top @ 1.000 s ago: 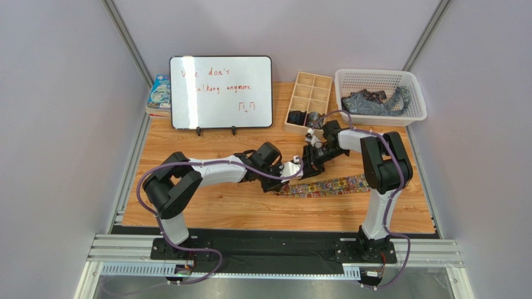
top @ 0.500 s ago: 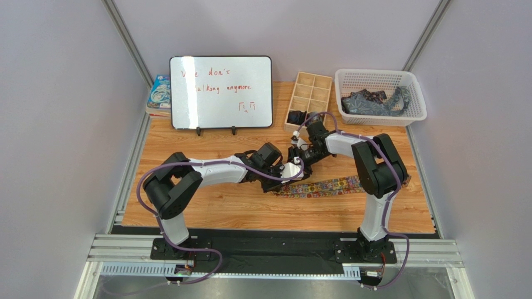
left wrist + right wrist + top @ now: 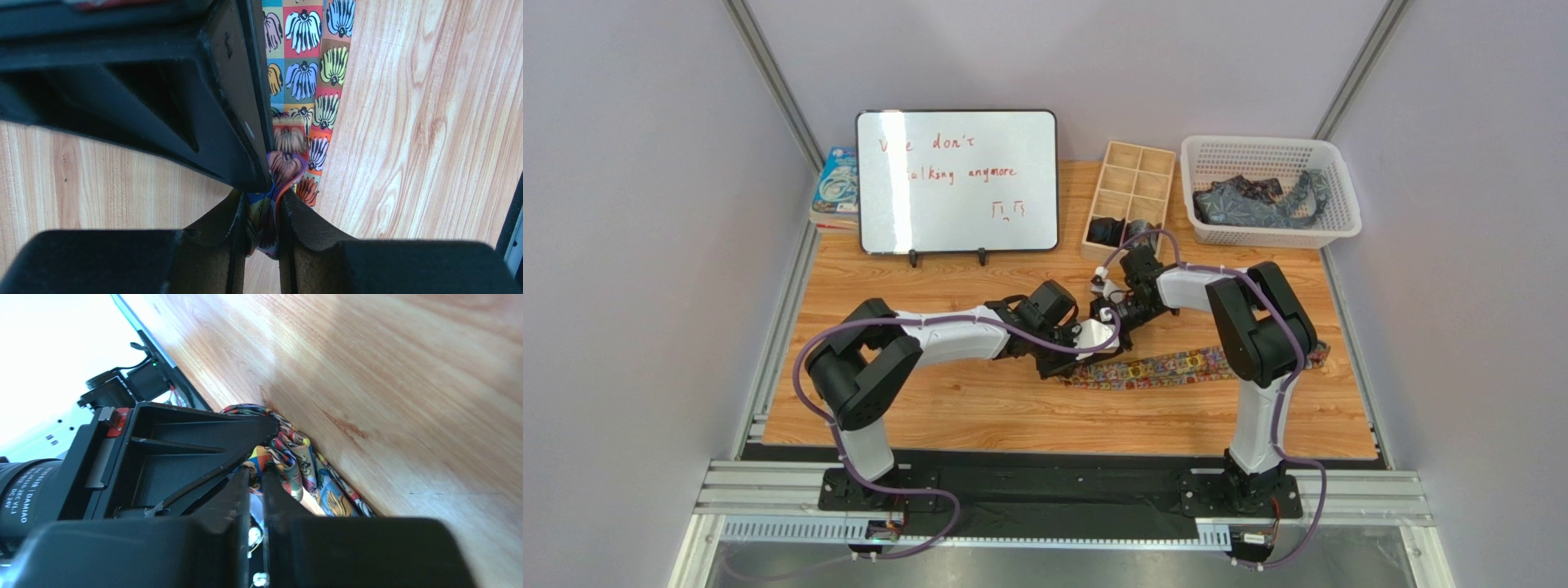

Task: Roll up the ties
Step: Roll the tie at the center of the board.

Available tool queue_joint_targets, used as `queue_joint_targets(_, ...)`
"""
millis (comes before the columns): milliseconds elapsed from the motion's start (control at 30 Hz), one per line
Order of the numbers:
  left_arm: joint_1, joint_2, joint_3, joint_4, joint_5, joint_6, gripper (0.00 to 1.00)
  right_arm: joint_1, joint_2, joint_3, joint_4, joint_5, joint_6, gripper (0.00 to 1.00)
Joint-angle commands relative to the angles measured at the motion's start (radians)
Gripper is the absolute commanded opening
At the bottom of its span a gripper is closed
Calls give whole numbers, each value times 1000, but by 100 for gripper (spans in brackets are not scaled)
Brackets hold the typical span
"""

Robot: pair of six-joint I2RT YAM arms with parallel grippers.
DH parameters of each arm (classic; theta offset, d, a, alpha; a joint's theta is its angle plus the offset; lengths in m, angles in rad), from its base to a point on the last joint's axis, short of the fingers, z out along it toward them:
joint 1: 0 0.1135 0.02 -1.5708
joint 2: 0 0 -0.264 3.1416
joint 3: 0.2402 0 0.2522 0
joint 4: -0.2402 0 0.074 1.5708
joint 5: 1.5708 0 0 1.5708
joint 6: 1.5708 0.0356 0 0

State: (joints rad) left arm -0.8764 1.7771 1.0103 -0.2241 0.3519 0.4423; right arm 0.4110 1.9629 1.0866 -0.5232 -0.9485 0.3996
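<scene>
Whiteboard [image 3: 957, 181] reads "don't… anymore" in red; left fingers [image 3: 212, 245] and right fingers [image 3: 233, 502] pinch floral tie [image 3: 1161, 365]

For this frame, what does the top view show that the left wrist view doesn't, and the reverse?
Only the top view: the whiteboard, the box with dividers, the basket of dark ties, and the floral tie stretched at length across the table. Only the left wrist view: the left claw pinching a folded end of the floral tie, with its flower squares seen up close. Both: the floral tie and the wooden table.
</scene>
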Motion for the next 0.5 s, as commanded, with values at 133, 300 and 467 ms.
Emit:
queue_joint_targets(133,-4,10,5,-5,-45,-57,43,5,54,-34,46,-15,-2,0)
queue_joint_targets(300,4,-36,-13,15,-19,-89,58,-27,64,-59,60,-27,-16,0)
queue_joint_targets(467,48,-129,-104,118,41,-152,74,-54,68,-86,120,-82,8,0)
